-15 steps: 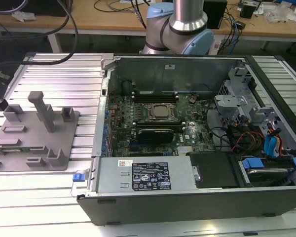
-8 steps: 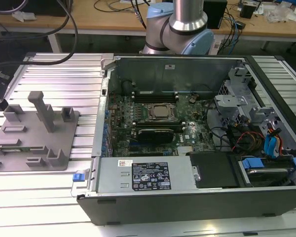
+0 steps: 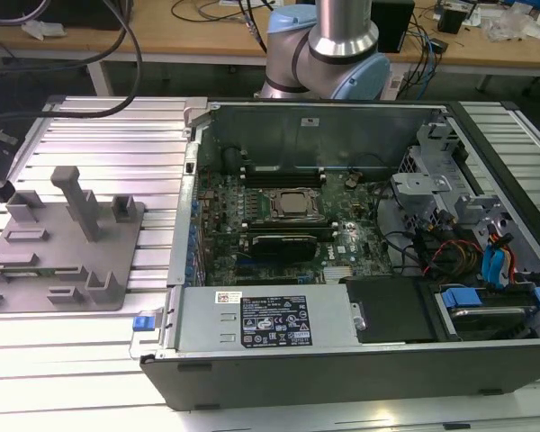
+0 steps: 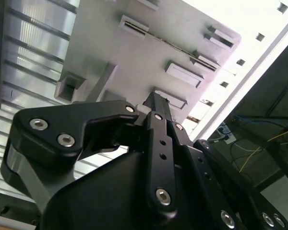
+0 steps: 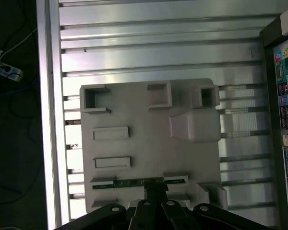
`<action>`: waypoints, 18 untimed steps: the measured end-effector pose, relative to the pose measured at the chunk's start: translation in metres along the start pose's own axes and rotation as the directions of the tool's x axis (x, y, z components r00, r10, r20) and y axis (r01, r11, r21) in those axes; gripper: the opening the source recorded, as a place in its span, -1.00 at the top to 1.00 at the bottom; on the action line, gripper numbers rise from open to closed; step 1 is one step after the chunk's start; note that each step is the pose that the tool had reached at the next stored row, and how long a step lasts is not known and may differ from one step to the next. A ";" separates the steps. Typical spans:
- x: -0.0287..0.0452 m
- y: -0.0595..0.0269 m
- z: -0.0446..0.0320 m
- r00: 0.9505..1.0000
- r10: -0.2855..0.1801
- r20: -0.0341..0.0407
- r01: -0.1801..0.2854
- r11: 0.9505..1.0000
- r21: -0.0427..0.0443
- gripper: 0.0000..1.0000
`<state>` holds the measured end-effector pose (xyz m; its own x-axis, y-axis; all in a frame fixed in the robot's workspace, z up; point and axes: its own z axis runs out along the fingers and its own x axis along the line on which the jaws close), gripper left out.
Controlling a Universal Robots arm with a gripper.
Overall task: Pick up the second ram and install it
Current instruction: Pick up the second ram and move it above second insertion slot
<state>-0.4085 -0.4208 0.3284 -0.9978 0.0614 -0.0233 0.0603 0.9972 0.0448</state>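
First wrist view puts the black gripper [image 5: 156,188] over the middle of the second ram [image 5: 134,182], a long, thin green circuit-board stick; it appears to stand on edge between two low grey holders near one edge of the flat grey plastic fixture plate [image 5: 134,110]. The gripper's tip looks to be at or just beside the stick; it is shut, holding nothing; the second wrist view shows the same gripper [image 4: 156,101] low above the plate.

The step in hand reads as the grasp at the fixture; doing it well likely means staying centred along the stick, squared across its thin faces, and lifting straight up out of the holders so the contact edge does not scrape.

Room beside the stick is tight: another pair of low holders sits just beside it, and a tall slanted grey block [image 5: 194,125] rises near; above looks free. In the exterior view the plate [image 3: 117,261] lies on the ribbed aluminium table [image 3: 90,126], just beside the open dark computer case [image 3: 342,369]; its upright side wall [image 3: 187,225] is the edge to clear.
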 end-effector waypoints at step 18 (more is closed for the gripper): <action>0.0001 -0.0003 0.0048 0.863 -0.505 -0.020 0.505 0.863 -0.017 0.84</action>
<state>-0.4085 -0.4208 0.3236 -0.8918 -0.4519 -0.0232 -0.4525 0.8907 0.0443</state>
